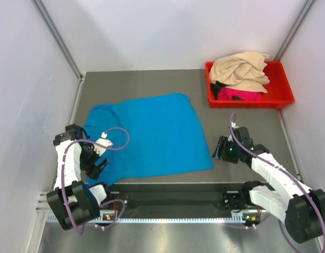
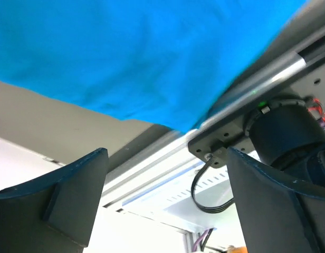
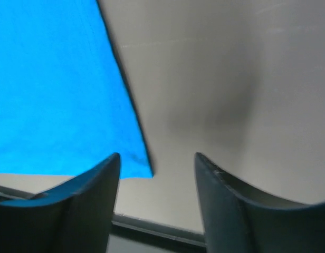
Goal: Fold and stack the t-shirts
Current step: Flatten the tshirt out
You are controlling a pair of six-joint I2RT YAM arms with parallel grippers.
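turquoise-blue cloth t-shirt (image 1: 152, 132) lying flat on grey table (image 1: 152, 79), spreading between both grippers | left gripper (image 1: 99, 164) sitting at shirt's near-left corner, jaws gaping wide, gripping nothing | right gripper (image 1: 219, 150) sitting just beside shirt's near-right corner, jaws apart, empty | shirt looking smooth, few wrinkles | red plastic bin (image 1: 247, 104) standing beyond shirt's far-right corner, holding crumpled beige-tan t-shirt (image 1: 241, 68) piling over magenta-pink t-shirt (image 1: 239, 95)

- The top view is bright and even. Light falls from above, and the white walls look slightly washed out.
- Right wrist view: blurred. Just ahead of the right pincer (image 3: 157, 158) a diffuse grey shadow lies on the table (image 3: 268, 63).
- Left wrist view: the turquoise t-shirt (image 2: 125, 52) beyond the left pincer (image 2: 168, 153) shows no weave, and the dark fingers (image 2: 62, 200) are in focus.
- Between those fingers a white area is overexposed, and the metal rail (image 2: 278, 68) beside them carries glare.
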